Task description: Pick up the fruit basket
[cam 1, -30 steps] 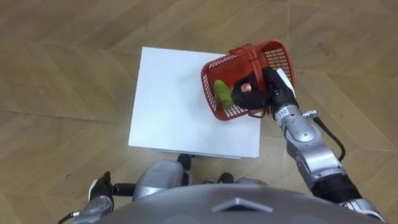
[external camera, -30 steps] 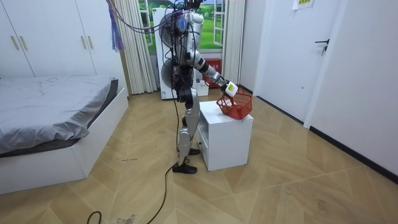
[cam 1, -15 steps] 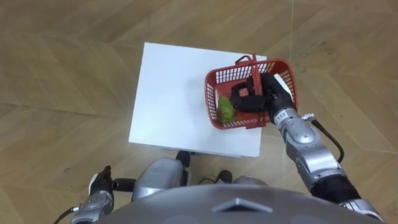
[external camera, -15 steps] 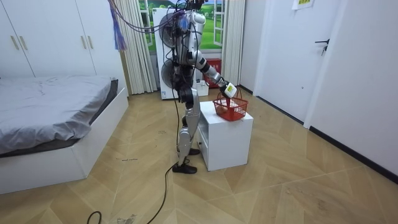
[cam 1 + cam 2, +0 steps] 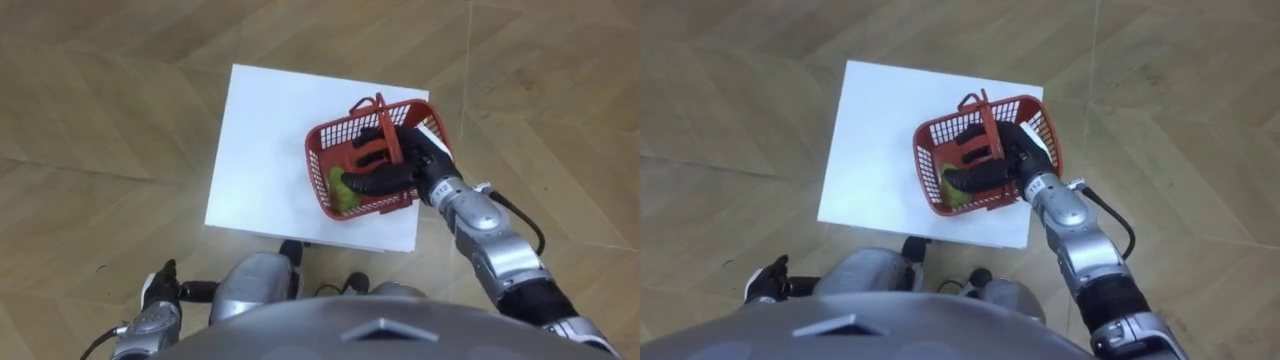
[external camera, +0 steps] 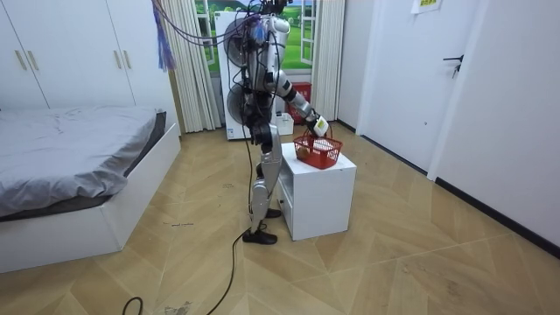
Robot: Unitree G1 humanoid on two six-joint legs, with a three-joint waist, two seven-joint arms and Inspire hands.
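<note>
The red fruit basket [image 5: 322, 172] stands upright on the white table [image 5: 260, 150], near its right front corner, with a green fruit [image 5: 345, 190] inside. My right hand [image 5: 405, 165] reaches in over the basket's rim, and its dark fingers [image 5: 365, 182] lie stretched out and loose under the red handle [image 5: 384, 138], not curled round it. In the room view the basket [image 6: 319, 150] rests on the table [image 6: 324, 188] with the right arm stretched down to it. My left hand [image 5: 158, 308] hangs relaxed at my side, low on the left.
I stand at the table's near side on a wood floor. A bed [image 6: 70, 166] fills the room view's left, white wardrobes stand behind it, and a door [image 6: 398, 79] is on the room view's right. Open floor surrounds the table.
The basket was tilted and raised at the table's right edge; it now sits level on the table, further left. My right hand's fingers have loosened from the handle.
</note>
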